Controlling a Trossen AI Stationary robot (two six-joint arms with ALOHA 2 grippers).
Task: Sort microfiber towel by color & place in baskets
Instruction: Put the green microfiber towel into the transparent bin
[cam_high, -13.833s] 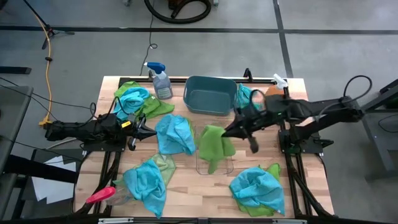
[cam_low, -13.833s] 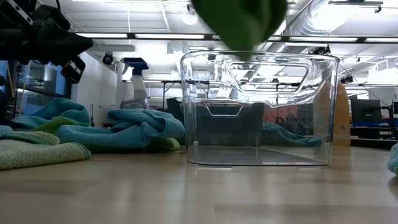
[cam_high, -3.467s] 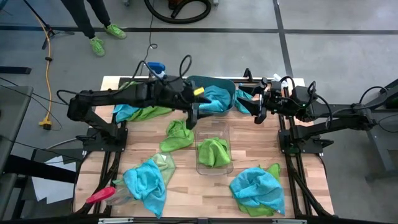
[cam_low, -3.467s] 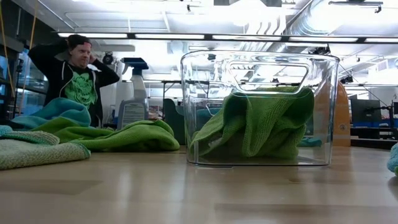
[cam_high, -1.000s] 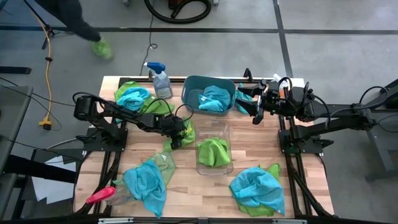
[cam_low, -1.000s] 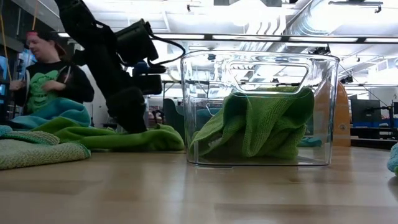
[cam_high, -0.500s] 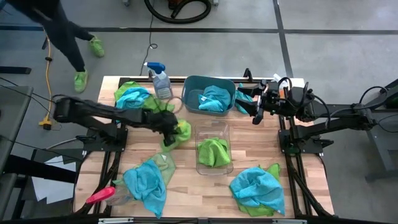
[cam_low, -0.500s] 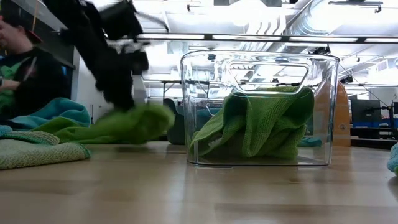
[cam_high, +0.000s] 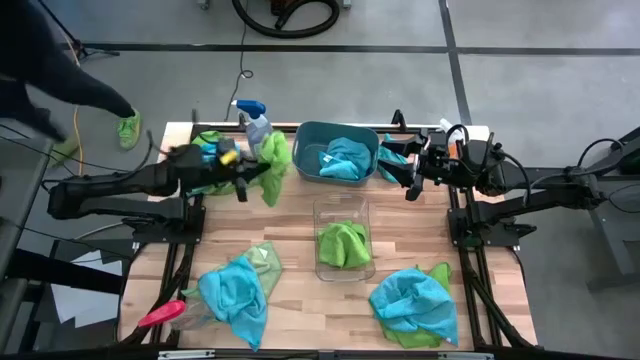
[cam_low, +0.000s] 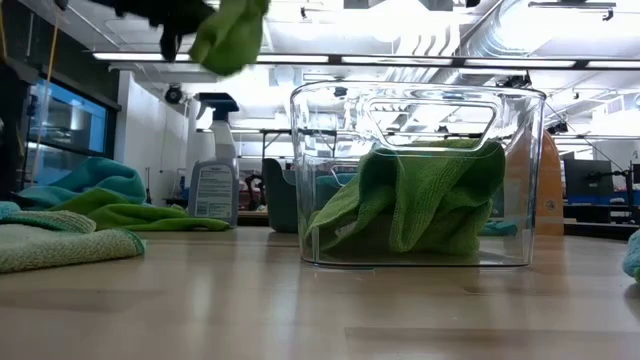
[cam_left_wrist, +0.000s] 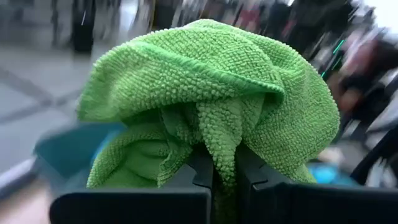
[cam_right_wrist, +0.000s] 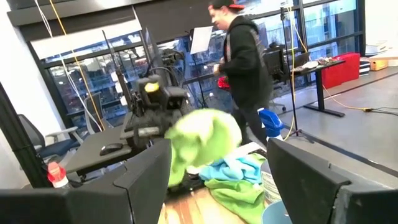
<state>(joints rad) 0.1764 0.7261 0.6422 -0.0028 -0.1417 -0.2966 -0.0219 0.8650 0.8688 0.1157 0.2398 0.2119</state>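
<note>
My left gripper (cam_high: 255, 172) is shut on a lime green towel (cam_high: 273, 158), held high over the table's far left, left of the teal tub (cam_high: 312, 168); the towel is bunched in the left wrist view (cam_left_wrist: 211, 93). The tub holds a turquoise towel (cam_high: 346, 158). The clear bin (cam_high: 343, 212) at mid-table holds a green towel (cam_high: 343, 244). My right gripper (cam_high: 409, 181) hovers open and level at the far right, touching nothing. My left gripper pinches a bunched fold of the green towel (cam_left_wrist: 224, 158) between its two fingers (cam_left_wrist: 202, 171). The fingers lie level, pointing toward the table's right. The towel balloons out ahead of the fingertips and droops a little, lifted clear of the table (cam_low: 232, 35).
A spray bottle (cam_high: 258, 128) stands at the far edge by the tub. Loose towels lie at far left (cam_high: 210, 150), near left (cam_high: 236, 292) and near right (cam_high: 412, 302). A red-handled tool (cam_high: 160, 314) lies at the near left corner. A person (cam_high: 50, 80) moves past the table's left.
My left gripper has shut on the green towel that lay left of the clear bin, risen and drawn back toward the table's far left, tipping up to level. The towel has gone up with it, clear of the table. The person has walked along the left.
</note>
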